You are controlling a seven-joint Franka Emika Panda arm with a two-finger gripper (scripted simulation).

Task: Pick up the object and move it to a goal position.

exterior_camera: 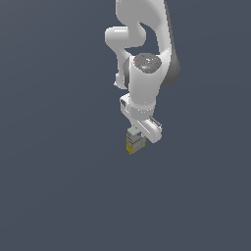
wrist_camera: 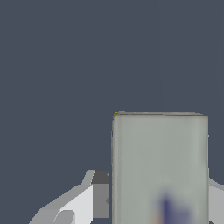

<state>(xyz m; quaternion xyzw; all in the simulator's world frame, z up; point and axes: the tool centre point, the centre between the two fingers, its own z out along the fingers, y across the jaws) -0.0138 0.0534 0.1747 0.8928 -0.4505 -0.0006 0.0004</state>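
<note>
A: Filling both frames is a flat, matte slate-grey ground point(exterior_camera: 54, 196), without seam or texture. What comes next in size?

B: The Panda arm point(exterior_camera: 144, 73), entering from the top centre of the exterior view. Its shells are smooth, glossy white and rounded, with dark bands at the joints and a round grey cap with tiny coloured dots on the upper face of the wrist.

A: And below that?

B: The gripper point(exterior_camera: 137, 139), a blocky white body just below the middle of the frame. Its fingers are open around the carton point(exterior_camera: 133, 142), which sits between them.

A: Describe the carton.

B: A small, tall rectangular box with sharp edges. In the exterior view it is grey-white with a yellow strip along its lower end, and it sticks out beneath the gripper. In the wrist view the carton point(wrist_camera: 159, 166) fills the lower right: a plain, pale grey-green flat face, blurred, with a smudge of blue and orange near the frame's bottom edge.

A: The fingers there?

B: One white finger with a dark grey pad point(wrist_camera: 100, 192) stands just off the carton's side at lower centre.
</note>
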